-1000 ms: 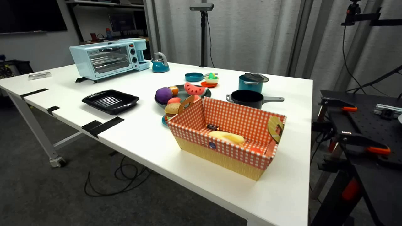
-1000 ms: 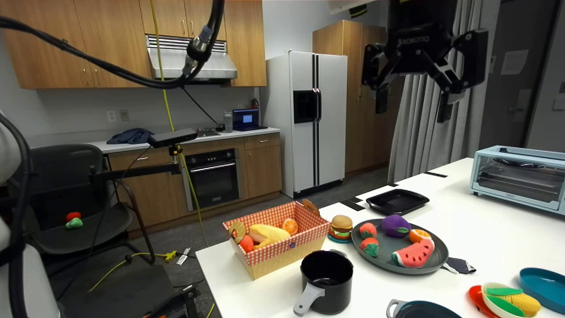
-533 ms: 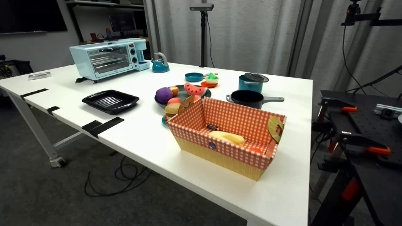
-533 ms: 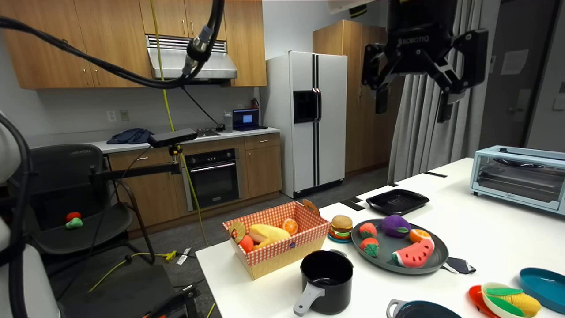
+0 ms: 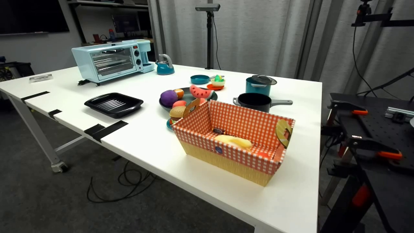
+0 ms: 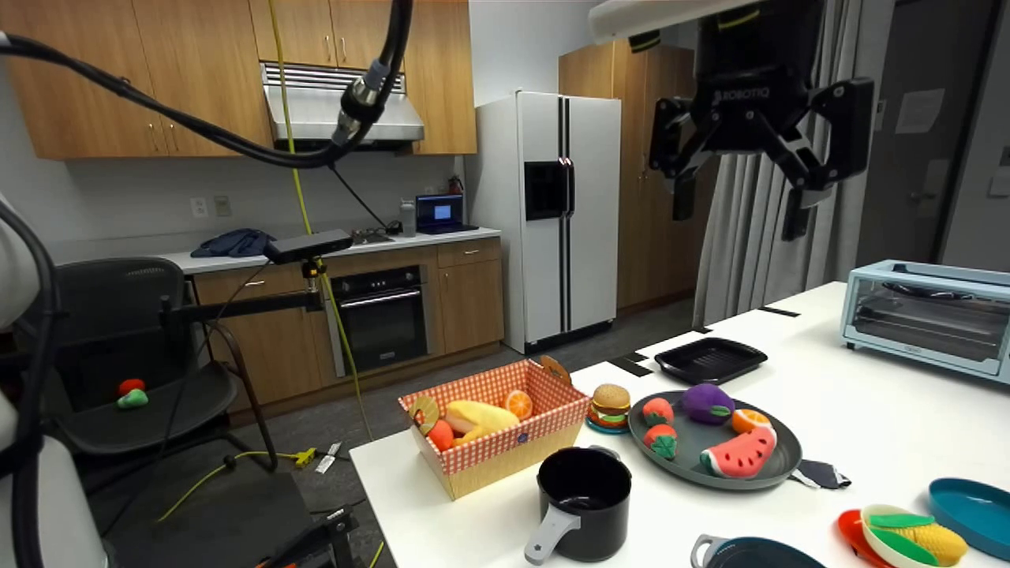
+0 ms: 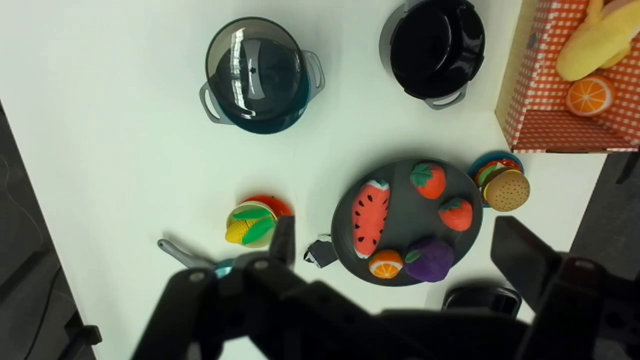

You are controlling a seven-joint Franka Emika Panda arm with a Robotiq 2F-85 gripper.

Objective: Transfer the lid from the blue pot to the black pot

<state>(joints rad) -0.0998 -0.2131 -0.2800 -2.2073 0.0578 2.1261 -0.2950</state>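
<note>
The round smoky see-through lid [image 7: 252,70] rests tilted and off-centre on the teal-blue pot [image 7: 272,124] in the wrist view. An exterior view also shows the lid [image 5: 264,79] overhanging one side of the blue pot [image 5: 257,90]. In another exterior view only part of the blue pot [image 6: 761,554] shows at the bottom edge. The black pot [image 7: 435,47], with a grey straight handle, stands without a cover near the basket; it shows in both exterior views [image 5: 250,102] [image 6: 585,505]. My gripper [image 6: 739,211] is open and empty, high above the table. Its fingers [image 7: 398,240] are wide apart.
A red checkered basket [image 6: 513,438] stands beside the black pot. A dark plate [image 7: 345,225] with several toy fruits lies near the middle, with a toy burger [image 7: 506,190] beside it. A corn bowl [image 7: 252,225], black tray [image 5: 113,105] and toaster oven [image 5: 106,63] stand farther along.
In an exterior view my open gripper has come down slightly, and the arm and its cable have shifted a little. The lid and pots have not moved.
</note>
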